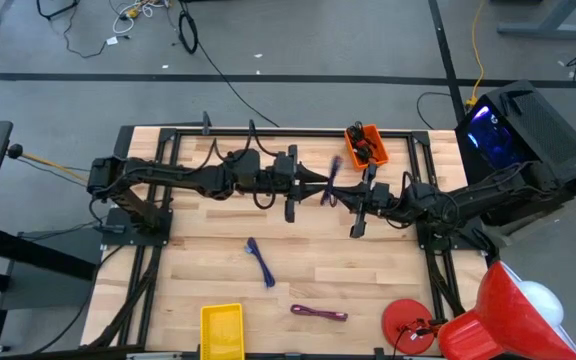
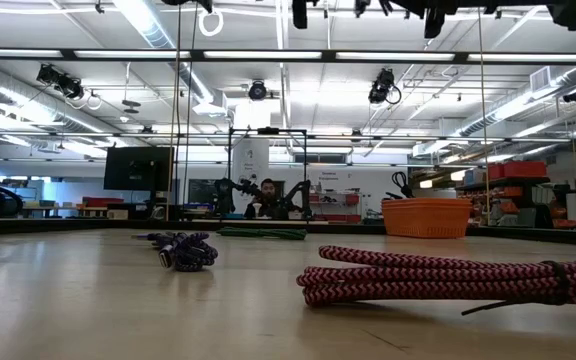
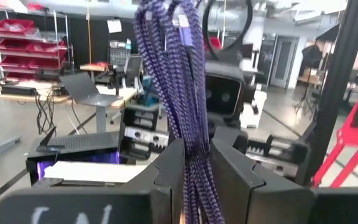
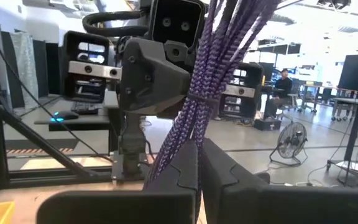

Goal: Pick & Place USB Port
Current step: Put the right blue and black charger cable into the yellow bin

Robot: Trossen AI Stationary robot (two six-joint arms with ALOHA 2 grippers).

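A bundled purple braided USB cable [image 1: 334, 178] is held up over the middle of the table between both grippers. My left gripper [image 1: 325, 192] comes from the table's left and is part open around it. My right gripper [image 1: 352, 204] comes from the right and is shut on it. In the left wrist view the bundle [image 3: 178, 74] rises past the gripper [image 3: 196, 180], with the right arm's wrist behind it. In the right wrist view the bundle [image 4: 213, 62] rises past the gripper [image 4: 199, 168], with the left gripper behind. My left gripper has the purple bundle's several strands [image 3: 194, 155] between its two part-open fingers, coming level from the table's left, fingers across the strands. The cable is lifted clear of the table. Most of the bundle stands out beyond the fingers. My right gripper pinches the same bundle [image 4: 191, 140] between its two fingers near a band around the strands, coming level from the table's right. The bundle is clear of the table and slants away beyond the fingers toward the left gripper.
A blue-purple cable [image 1: 260, 262] and a maroon cable [image 1: 318, 313] lie on the near half of the table. A yellow bin [image 1: 221, 330] sits at the near edge, an orange bin [image 1: 366, 145] at the far edge. Red objects [image 1: 408, 322] stand near the right corner.
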